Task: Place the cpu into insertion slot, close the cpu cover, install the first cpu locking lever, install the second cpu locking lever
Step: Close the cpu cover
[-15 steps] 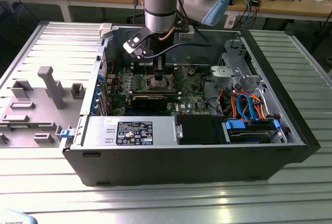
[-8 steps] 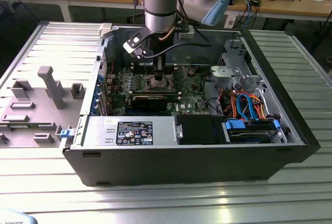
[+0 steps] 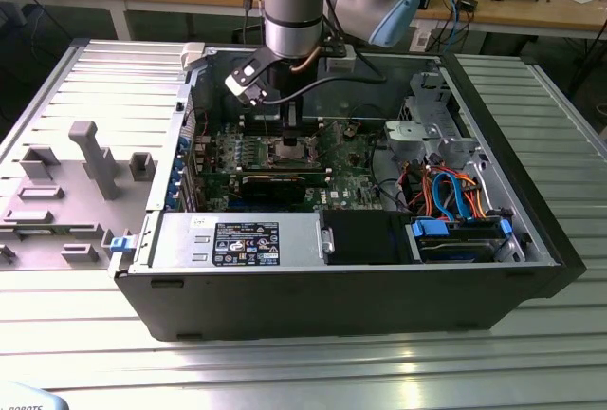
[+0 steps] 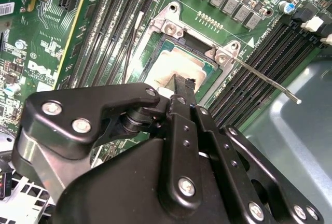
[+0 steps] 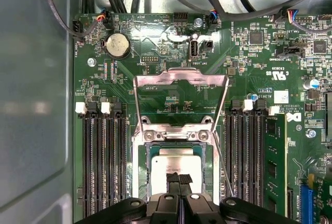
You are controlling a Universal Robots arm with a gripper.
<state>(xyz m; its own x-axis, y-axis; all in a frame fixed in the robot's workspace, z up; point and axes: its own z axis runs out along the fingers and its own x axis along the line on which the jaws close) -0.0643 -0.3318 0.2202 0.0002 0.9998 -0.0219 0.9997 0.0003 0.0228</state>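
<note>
The chip [image 5: 165, 159] sits in the socket [image 5: 138, 175], claw [image 5: 179, 177] pinched together just over it; cover [image 5: 181, 77] stands open, levers [image 4: 270, 80] loose, so closing and locking remain.

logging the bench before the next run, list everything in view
computer case: one, black, open
circuit board: one, green, inside the case
cpu: one, silver-grey, in the socket
socket: one, silver-rimmed, on the board
cpu cover: one, silvery, swung open
levers: two, silvery, beside the socket
memory slots: several, black, flanking the socket
graphics card: one, black, across the board
tray: one, grey, the exterior view's left of the case
arm: one, grey, above the case
fingers: two, black, shut over the cpu
</note>
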